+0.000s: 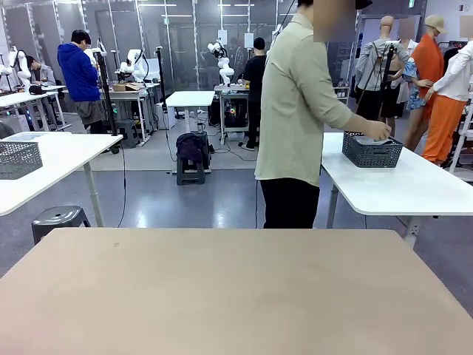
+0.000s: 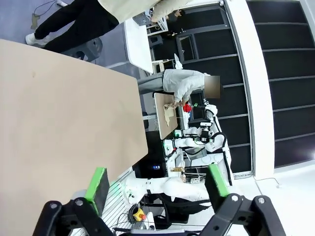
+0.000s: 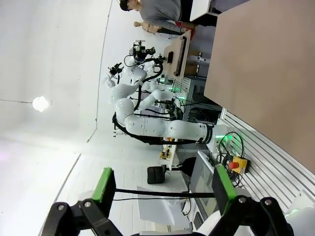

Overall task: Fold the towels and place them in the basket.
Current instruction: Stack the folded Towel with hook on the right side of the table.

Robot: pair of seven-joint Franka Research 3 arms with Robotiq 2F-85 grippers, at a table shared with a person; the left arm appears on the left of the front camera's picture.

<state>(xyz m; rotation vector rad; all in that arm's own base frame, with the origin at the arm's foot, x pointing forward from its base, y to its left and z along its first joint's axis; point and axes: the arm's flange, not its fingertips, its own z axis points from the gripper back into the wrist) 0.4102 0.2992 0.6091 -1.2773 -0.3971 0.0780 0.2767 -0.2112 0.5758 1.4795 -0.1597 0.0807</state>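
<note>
Front view: the tan table (image 1: pixel 236 296) lies bare in the foreground, and beyond its far edge a person (image 1: pixel 299 111) in a beige shirt and dark trousers stands turned toward a white side table (image 1: pixel 399 185) on the right. On that side table sits the basket (image 1: pixel 372 151), dark grey mesh, and the person's hand (image 1: pixel 375 131) is at its rim, resting on a light blue-grey towel (image 1: pixel 372 140) that lies in the top of it. From the left wrist, the left tool (image 2: pixel 162 184) has its green-padded fingers (image 2: pixel 97 183) spread wide apart with nothing between them; beyond them is the tan table's surface and edge, with the person's dark trousers at the top of the picture. From the right wrist, the right tool (image 3: pixel 162 189) is just the same, fingers (image 3: pixel 104 184) well apart and holding nothing, looking out past the edge of the tan table to a white wall and the other white arm (image 3: pixel 167 129) stretched across the middle. Another grey mesh basket (image 1: pixel 18 159) sits on a white table at far left.
</note>
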